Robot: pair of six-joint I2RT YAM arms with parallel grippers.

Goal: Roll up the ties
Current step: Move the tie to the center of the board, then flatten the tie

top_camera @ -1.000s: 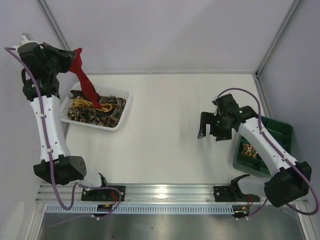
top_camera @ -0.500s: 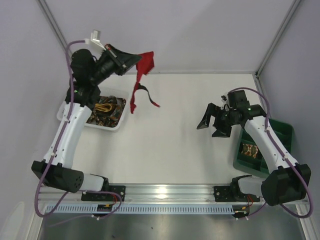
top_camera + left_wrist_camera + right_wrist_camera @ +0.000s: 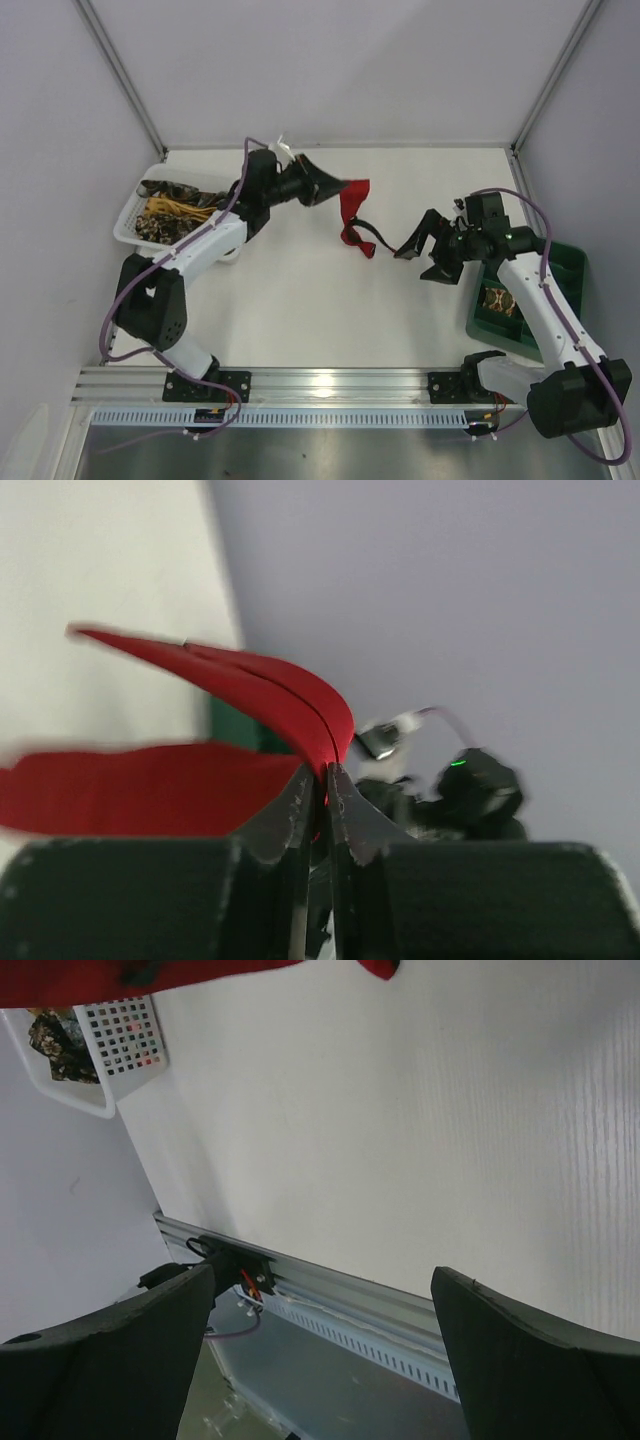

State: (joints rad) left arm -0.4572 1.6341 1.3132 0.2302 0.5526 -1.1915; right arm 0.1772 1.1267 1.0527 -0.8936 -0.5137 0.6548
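The red tie (image 3: 351, 203) hangs folded from my left gripper (image 3: 330, 187), which is shut on it above the middle of the table. Its lower end with dark backing (image 3: 366, 243) trails toward my right gripper (image 3: 424, 255). In the left wrist view the jaws (image 3: 322, 776) pinch the red tie (image 3: 290, 700). My right gripper (image 3: 320, 1280) is open and empty, just right of the tie's lower end; the red tie (image 3: 90, 980) runs along the top of its view. Brown-gold and yellow patterned ties (image 3: 172, 208) lie in the white basket.
The white mesh basket (image 3: 131, 232) stands at the back left and also shows in the right wrist view (image 3: 125, 1040). A green compartment tray (image 3: 553, 270) at the right edge holds a rolled patterned tie (image 3: 497, 301). Grey walls surround the table.
My left arm has swung from above the basket to the table's middle, carrying the red tie out of the basket. My right gripper has turned and risen slightly.
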